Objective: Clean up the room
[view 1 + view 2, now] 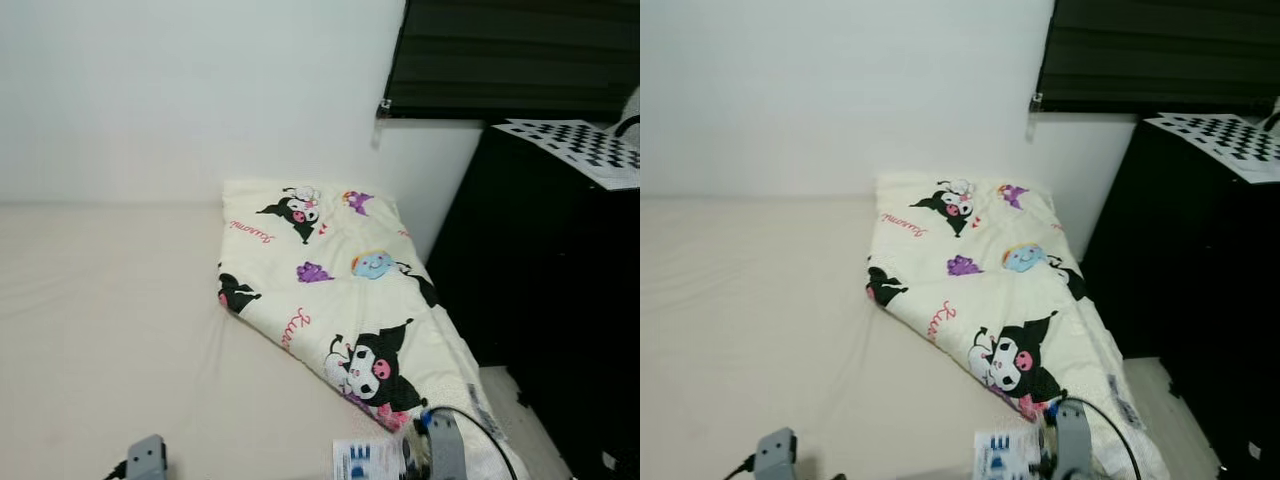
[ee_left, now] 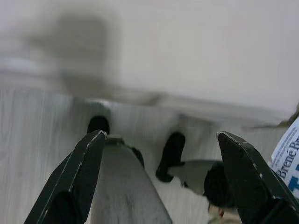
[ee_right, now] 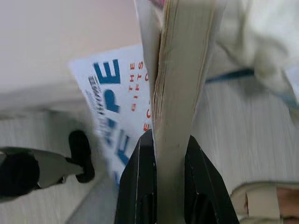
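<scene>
My right gripper [image 3: 170, 140] is shut on a book [image 3: 180, 70], clamped by its edge so the page block stands between the fingers. Its white cover [image 3: 117, 102] carries blue and red lettering. From the head the book [image 1: 360, 460] appears at the bottom, beside my right arm [image 1: 445, 445], over the near corner of the bed. A folded cream blanket [image 1: 335, 280] with black cartoon figures lies on the right side of the bed [image 1: 110, 320]. My left gripper [image 2: 161, 140] hangs open with nothing between its fingers, above the pale floor; its wrist [image 1: 145, 458] is low on the left.
A black cabinet [image 1: 540, 280] stands right of the bed, with a checkerboard sheet [image 1: 585, 145] on top. A dark blind [image 1: 510, 55] hangs on the white wall above. A narrow strip of wood floor [image 1: 520, 410] runs between bed and cabinet. Something beige [image 3: 266, 200] lies on the floor.
</scene>
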{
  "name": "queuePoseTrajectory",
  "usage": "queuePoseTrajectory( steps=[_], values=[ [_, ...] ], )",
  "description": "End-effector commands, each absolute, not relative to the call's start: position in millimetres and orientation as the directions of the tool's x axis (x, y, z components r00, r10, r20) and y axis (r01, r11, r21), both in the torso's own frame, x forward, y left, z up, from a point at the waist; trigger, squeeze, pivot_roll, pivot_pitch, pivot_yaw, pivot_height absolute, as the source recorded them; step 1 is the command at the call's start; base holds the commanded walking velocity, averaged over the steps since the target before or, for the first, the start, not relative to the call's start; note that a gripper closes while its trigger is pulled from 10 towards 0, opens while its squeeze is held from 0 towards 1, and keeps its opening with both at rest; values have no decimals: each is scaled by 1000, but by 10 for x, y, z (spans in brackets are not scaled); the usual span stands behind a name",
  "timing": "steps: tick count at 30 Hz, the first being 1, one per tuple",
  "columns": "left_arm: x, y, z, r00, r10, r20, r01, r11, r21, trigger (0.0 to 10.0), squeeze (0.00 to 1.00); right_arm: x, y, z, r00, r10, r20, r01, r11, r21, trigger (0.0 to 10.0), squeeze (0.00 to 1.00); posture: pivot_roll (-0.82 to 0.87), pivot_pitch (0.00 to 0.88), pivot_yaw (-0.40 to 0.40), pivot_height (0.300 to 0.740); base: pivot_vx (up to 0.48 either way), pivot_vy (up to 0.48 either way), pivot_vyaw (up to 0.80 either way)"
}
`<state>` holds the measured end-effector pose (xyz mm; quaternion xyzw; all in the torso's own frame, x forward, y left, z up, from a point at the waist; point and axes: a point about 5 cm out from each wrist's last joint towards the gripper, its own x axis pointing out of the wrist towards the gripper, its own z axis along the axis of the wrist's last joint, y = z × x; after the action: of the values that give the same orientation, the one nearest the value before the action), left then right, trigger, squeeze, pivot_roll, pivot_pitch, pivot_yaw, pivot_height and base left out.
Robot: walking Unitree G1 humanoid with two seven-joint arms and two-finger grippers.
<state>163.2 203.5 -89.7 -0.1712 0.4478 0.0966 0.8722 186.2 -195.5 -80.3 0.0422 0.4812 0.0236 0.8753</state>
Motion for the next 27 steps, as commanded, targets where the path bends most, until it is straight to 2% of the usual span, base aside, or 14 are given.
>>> queuePoseTrajectory(
  steps=[1,4,6,10,17,27],
  values=[
    [1514,2002,-955,530,-1,-848,-310,930,-195,10000,0,1790,-1975,-840,522,67,-851,5,997,82,10000,0,32,0,-99,740,-274,0,0],
    [1449,1975,-984,506,-27,-862,-307,928,-209,10000,0,1698,-2028,-879,510,27,-860,42,998,56,10000,0,29,0,-96,740,-460,0,0],
    [1466,1979,-975,522,-24,-852,-309,927,-215,10000,0,1724,-2057,-862,527,5,-850,68,996,49,10000,0,32,0,-99,740,-371,0,0],
    [1541,1979,-944,551,-23,-834,-304,926,-226,10000,0,1914,-2068,-766,587,5,-810,61,997,51,10000,0,31,0,-98,740,0,0,0],
    [1586,1933,-934,548,-35,-836,-264,941,-213,10000,0,2121,-2055,-650,640,35,-768,0,999,45,10000,0,28,0,-101,740,0,0,445],
    [1537,1938,-952,541,-40,-840,-248,947,-205,10000,0,2266,-1934,-577,679,77,-730,-38,997,70,10000,0,32,0,-99,740,0,0,504]
  ],
)
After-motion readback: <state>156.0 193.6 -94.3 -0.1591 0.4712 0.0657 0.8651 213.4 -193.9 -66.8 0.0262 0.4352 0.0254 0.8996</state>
